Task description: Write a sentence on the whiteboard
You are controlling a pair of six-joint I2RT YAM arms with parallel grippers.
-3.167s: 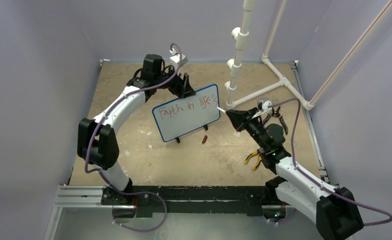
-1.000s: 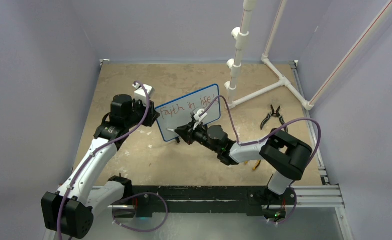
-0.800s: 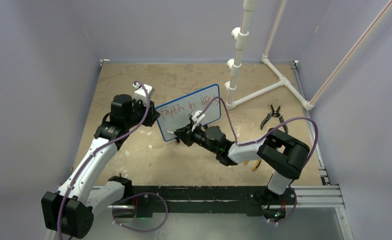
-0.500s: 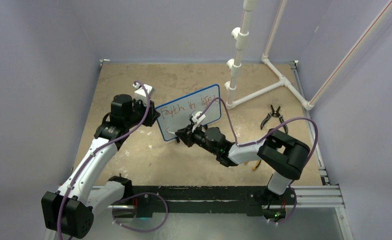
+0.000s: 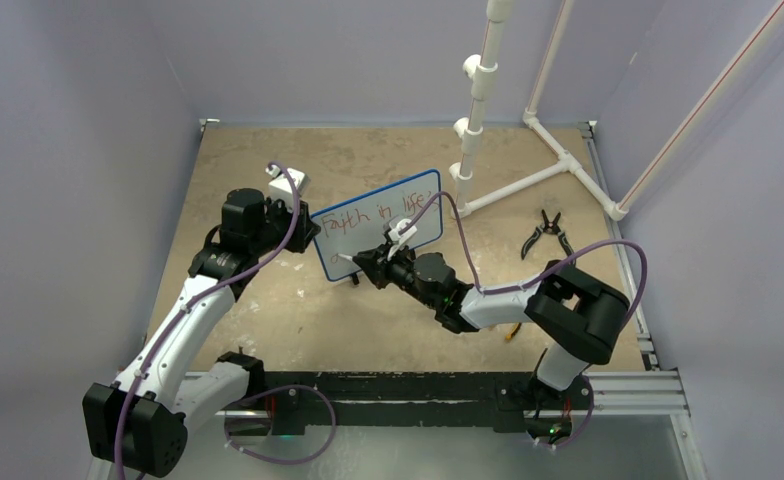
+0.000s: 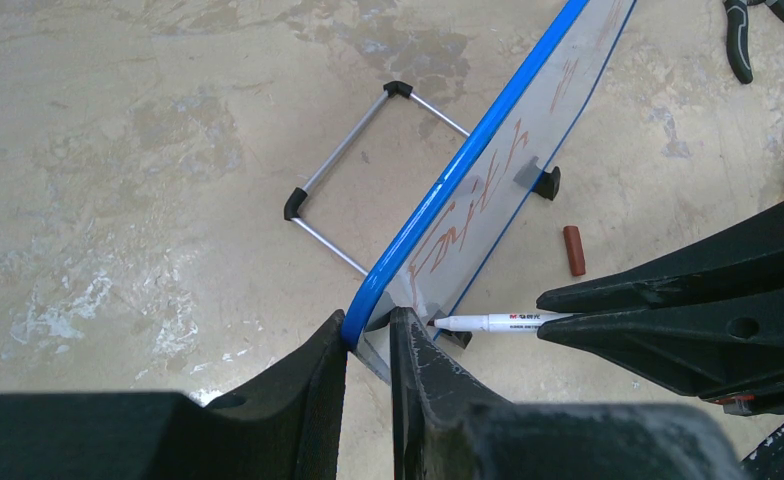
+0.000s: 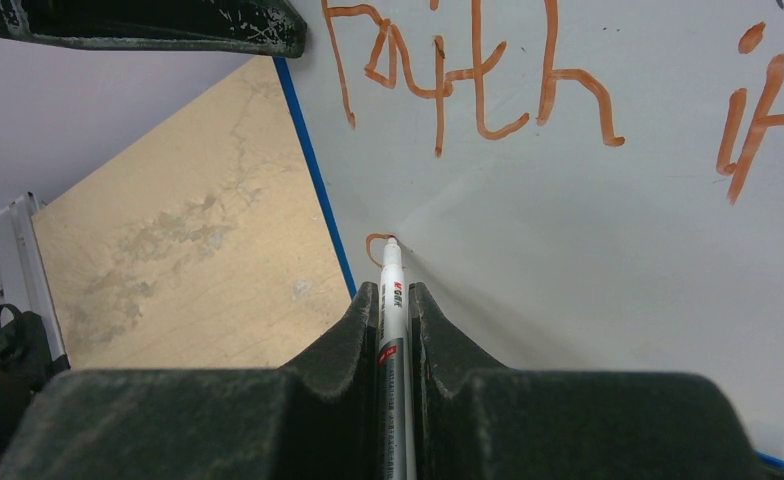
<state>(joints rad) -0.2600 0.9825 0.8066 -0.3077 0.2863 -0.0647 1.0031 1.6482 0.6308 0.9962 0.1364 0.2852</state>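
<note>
Barely inside the whiteboard point(image 7: 588, 230) rim, marker point(image 7: 390, 290) tip; blank surface beyond.

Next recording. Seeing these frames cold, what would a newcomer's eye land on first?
The whiteboard propped up mid-table, with a red sentence starting "Faith in life's" along its top. The left end effector pinches the board's left edge. The right end effector grips a marker with its tip at the board's lower left, by a small red curl.
</note>
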